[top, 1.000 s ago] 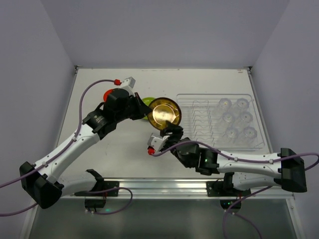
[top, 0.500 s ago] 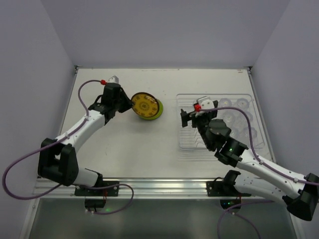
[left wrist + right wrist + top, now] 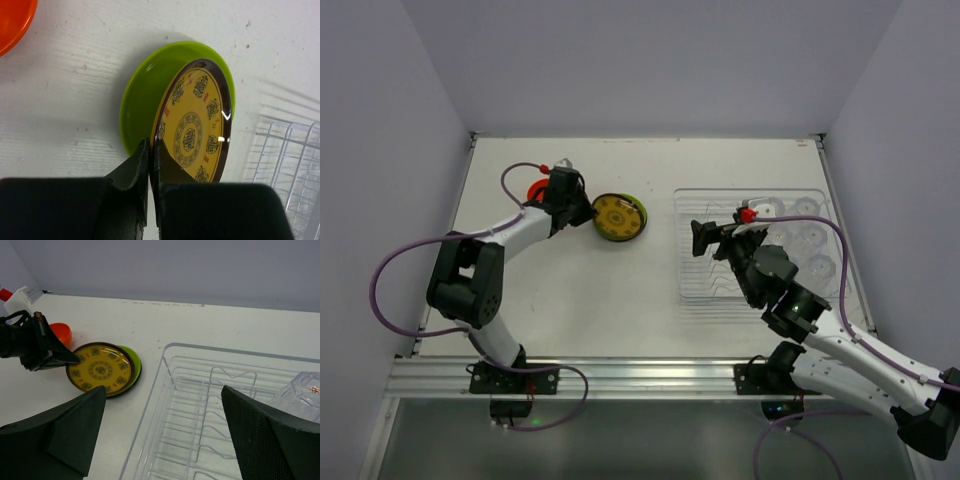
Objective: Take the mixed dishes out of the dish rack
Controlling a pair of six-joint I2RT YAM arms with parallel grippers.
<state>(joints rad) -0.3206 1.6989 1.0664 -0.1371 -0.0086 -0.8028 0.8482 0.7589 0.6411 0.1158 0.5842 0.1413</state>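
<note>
Overhead view of a white table [image 3: 620,300] with two robot arms reaching in from 6 o'clock.

The left pincer [image 3: 151,143] is squeezed shut. Its two black fingers press almost together on the 9 o'clock rim of a patterned yellow-brown plate [image 3: 197,130]. That plate looks tipped: its 3 o'clock side rests inside a lime green plate [image 3: 140,95], and the pinched edge sits a little higher. The two plates lie just off the table's centre, toward 10 o'clock. A small orange-red bowl [image 3: 12,20] sits farther out toward 10 o'clock, apart from the plates and close beside the left wrist.

The right pincer [image 3: 163,388] is spread wide, holding nothing and touching nothing. It hangs over the 9 o'clock end of the dish rack [image 3: 692,285], fingers pointing toward the plates. The rack is a clear tray with thin white wire dividers, and it lies on the table's 3 o'clock side.

Counted: one bowl, one green plate, one patterned plate, one rack. Clear plastic cups [image 3: 806,207] stand in the rack's 3 o'clock half. Five show from overhead; the right arm covers the rest of that area, so the full number cannot be told. In the right wrist view a thin dark edge shows under the green plate at 4 o'clock. Whether that is another plate cannot be told.
</note>
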